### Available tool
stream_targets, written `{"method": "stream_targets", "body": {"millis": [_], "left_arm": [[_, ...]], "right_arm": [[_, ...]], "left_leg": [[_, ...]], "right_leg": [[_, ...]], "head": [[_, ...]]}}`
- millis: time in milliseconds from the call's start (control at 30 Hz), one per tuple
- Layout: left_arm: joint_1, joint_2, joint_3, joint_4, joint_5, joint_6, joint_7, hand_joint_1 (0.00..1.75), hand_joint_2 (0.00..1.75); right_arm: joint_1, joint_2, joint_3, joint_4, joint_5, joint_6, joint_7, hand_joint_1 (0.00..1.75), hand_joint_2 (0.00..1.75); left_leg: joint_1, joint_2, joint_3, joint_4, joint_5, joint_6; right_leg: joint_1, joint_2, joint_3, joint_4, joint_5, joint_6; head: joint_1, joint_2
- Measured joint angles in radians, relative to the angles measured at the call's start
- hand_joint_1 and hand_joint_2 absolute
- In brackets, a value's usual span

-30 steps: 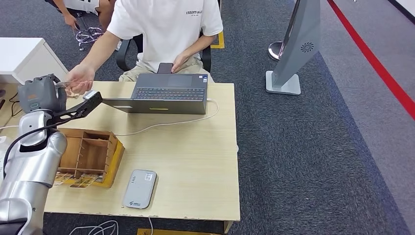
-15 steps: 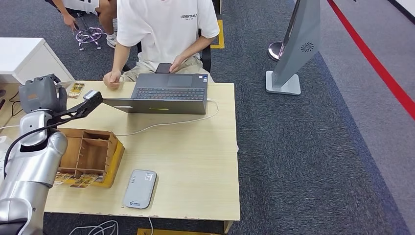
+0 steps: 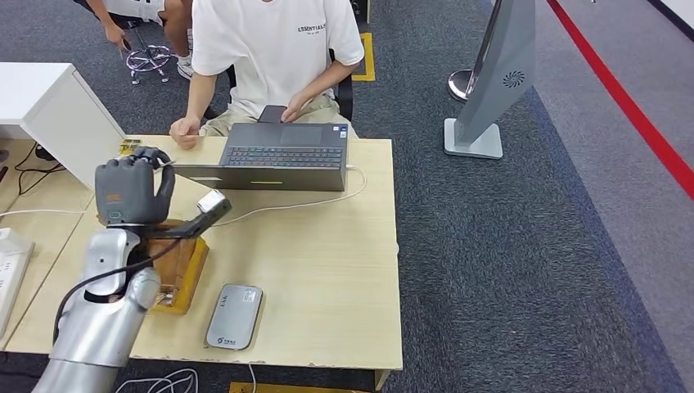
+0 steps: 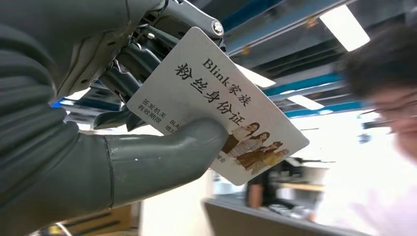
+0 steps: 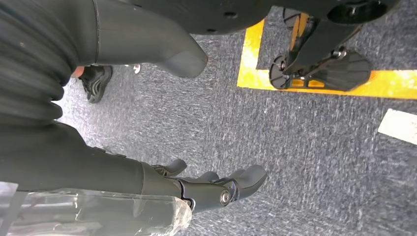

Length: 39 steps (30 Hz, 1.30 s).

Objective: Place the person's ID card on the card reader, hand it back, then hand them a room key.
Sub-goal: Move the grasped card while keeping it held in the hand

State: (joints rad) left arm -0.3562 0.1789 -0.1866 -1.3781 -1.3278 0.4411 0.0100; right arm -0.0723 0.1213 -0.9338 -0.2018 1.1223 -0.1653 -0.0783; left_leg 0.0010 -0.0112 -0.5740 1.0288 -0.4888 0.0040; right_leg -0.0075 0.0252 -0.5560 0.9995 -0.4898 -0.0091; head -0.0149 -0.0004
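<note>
One ID card [image 4: 216, 113] in left robot hand [image 3: 127, 192], above wooden organizer [image 3: 184, 260].

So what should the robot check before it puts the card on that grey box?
1. Card held firmly by the left hand: ok, thumb presses it against the fingers.
2. Card reader free on top: ok.
3. Path from hand to reader: cannot tell, the wooden organizer sits close beside it.
4. Person's hand away from the reader: ok, it rests at the table's far edge.
5. Right hand out of the way: ok, hanging over the floor.
</note>
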Motion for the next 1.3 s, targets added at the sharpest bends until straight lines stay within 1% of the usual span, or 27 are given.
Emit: {"method": "stream_targets", "body": {"millis": [133, 233, 367, 633, 700, 833, 900, 1067, 1233, 1300], "left_arm": [[0.142, -0.018, -0.145, -0.192, -0.049, 0.012, 0.015, 1.75, 1.75], [0.195, -0.018, -0.205, -0.271, -0.050, 0.020, 0.030, 1.75, 1.75], [0.221, -0.015, -0.237, -0.320, -0.038, 0.026, 0.031, 1.75, 1.75], [0.277, 0.003, -0.269, -0.381, -0.022, 0.030, 0.016, 1.75, 1.75], [0.296, 0.008, -0.271, -0.388, -0.008, 0.001, 0.020, 1.75, 1.75], [0.339, 0.019, -0.271, -0.381, 0.009, -0.128, 0.067, 1.75, 1.75], [0.355, 0.023, -0.268, -0.361, 0.014, -0.174, 0.086, 1.75, 1.75], [0.378, 0.020, -0.247, -0.283, 0.025, -0.221, 0.100, 1.75, 1.75], [0.382, 0.015, -0.237, -0.203, 0.019, -0.309, 0.111, 1.75, 1.75], [0.382, 0.016, -0.236, -0.175, 0.017, -0.331, 0.112, 1.75, 1.75]], "right_arm": [[0.004, 0.000, -0.012, 0.000, -0.005, -0.007, -0.008, 0.00, 1.75], [0.006, 0.000, -0.016, 0.000, -0.006, -0.008, -0.009, 0.00, 1.75], [0.006, 0.000, -0.019, 0.000, -0.009, -0.010, -0.008, 0.00, 1.75], [0.008, 0.000, -0.031, 0.000, -0.013, -0.013, -0.007, 0.00, 1.75], [0.008, 0.000, -0.035, 0.000, -0.016, -0.013, -0.007, 0.00, 1.75], [0.009, 0.000, -0.043, 0.000, -0.022, -0.013, -0.002, 0.00, 1.75], [0.009, 0.000, -0.045, 0.000, -0.022, -0.012, 0.000, 0.00, 1.75], [0.010, 0.000, -0.052, 0.000, -0.012, -0.011, 0.003, 0.00, 1.75], [0.009, 0.000, -0.053, 0.000, -0.001, -0.003, 0.003, 0.00, 1.75], [0.010, 0.000, -0.053, 0.000, 0.004, -0.002, 0.002, 0.00, 1.75]], "left_leg": [[0.000, 0.000, 0.000, 0.000, -0.001, 0.001], [0.000, 0.000, 0.000, 0.000, -0.001, 0.001], [0.001, 0.000, 0.000, 0.000, 0.000, 0.001], [0.001, 0.000, 0.000, 0.000, 0.000, 0.000], [0.001, 0.000, 0.000, 0.000, 0.000, 0.000], [0.001, 0.000, 0.000, 0.000, 0.000, 0.000], [0.001, -0.001, 0.000, 0.000, 0.000, 0.000], [0.001, 0.000, 0.000, 0.000, 0.000, 0.000], [0.001, -0.001, 0.000, 0.000, 0.000, 0.000], [0.001, -0.001, 0.000, 0.000, 0.000, 0.000]], "right_leg": [[-0.001, 0.000, 0.000, -0.001, 0.000, 0.001], [-0.001, -0.001, 0.000, -0.001, 0.000, 0.001], [0.000, -0.002, 0.000, -0.001, 0.000, 0.000], [0.001, -0.002, 0.001, 0.000, 0.000, 0.000], [0.001, -0.002, 0.001, 0.000, 0.000, 0.000], [0.001, -0.002, 0.001, 0.000, 0.000, 0.000], [0.001, -0.002, 0.001, 0.000, 0.000, 0.001], [0.001, -0.002, 0.001, 0.000, 0.000, 0.000], [0.001, -0.002, 0.001, 0.000, 0.000, 0.000], [0.001, -0.002, 0.001, 0.000, 0.000, 0.000]], "head": [[0.000, 0.000], [0.001, 0.000], [0.000, 0.000], [0.000, 0.000], [0.000, 0.000], [0.000, 0.000], [0.000, 0.000], [0.000, 0.000], [0.000, 0.000], [0.000, 0.000]]}}
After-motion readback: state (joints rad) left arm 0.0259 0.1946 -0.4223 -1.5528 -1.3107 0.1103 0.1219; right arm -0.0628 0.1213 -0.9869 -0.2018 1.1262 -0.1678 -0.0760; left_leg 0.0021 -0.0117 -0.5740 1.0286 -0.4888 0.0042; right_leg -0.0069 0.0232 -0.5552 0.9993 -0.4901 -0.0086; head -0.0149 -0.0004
